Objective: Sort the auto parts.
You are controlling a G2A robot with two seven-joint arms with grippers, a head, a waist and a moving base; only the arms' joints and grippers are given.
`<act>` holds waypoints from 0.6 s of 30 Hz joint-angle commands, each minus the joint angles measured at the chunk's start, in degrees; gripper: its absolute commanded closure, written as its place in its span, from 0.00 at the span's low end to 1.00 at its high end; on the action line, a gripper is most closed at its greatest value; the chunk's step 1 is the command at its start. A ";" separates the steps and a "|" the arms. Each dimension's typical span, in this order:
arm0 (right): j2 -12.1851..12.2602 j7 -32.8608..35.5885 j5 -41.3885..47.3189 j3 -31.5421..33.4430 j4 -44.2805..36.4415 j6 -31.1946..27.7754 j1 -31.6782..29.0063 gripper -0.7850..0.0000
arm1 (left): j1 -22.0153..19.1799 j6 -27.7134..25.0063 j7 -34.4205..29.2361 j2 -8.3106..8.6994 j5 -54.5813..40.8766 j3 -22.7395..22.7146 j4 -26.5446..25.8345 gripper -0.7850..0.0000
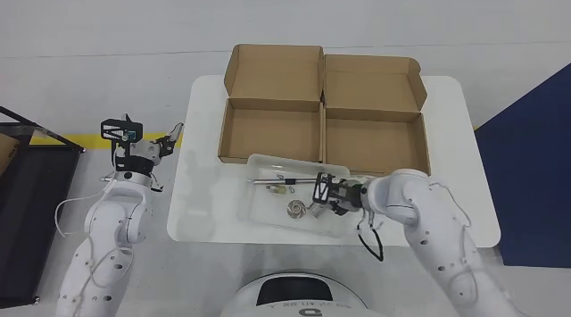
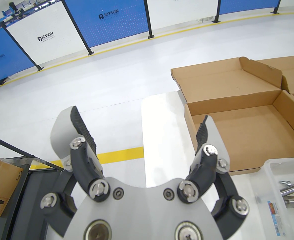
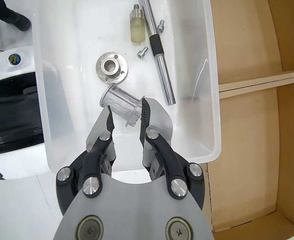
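Partly within right claw — slotted sleeve

Blue-and-white partition panels, yellow floor stripe, black cart beside white table.

Right gripper: silver plates, black links, black ribbed pads.
Sleeve at the pads: silver, slotted pattern.
Flange just beyond the pads: dull grey.
Rod farther out: bright silver, one black band.
Plug beside the rod: pale yellow, silver end.
Bin: clear.
Boxes: plain brown.
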 commanded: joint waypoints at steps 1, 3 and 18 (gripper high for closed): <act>-0.07 2.06 0.99 -0.85 0.56 0.96 0.86 0.69 | 0.00 0.00 0.00 0.00 0.00 0.00 0.00 0.00; -0.18 4.17 1.79 -2.16 1.17 1.83 1.93 0.69 | 0.00 0.00 0.00 0.00 0.00 0.00 0.00 0.00; -1.70 14.91 4.03 -11.53 8.24 11.13 10.24 0.65 | 0.00 0.00 0.00 0.00 0.00 0.00 0.00 0.00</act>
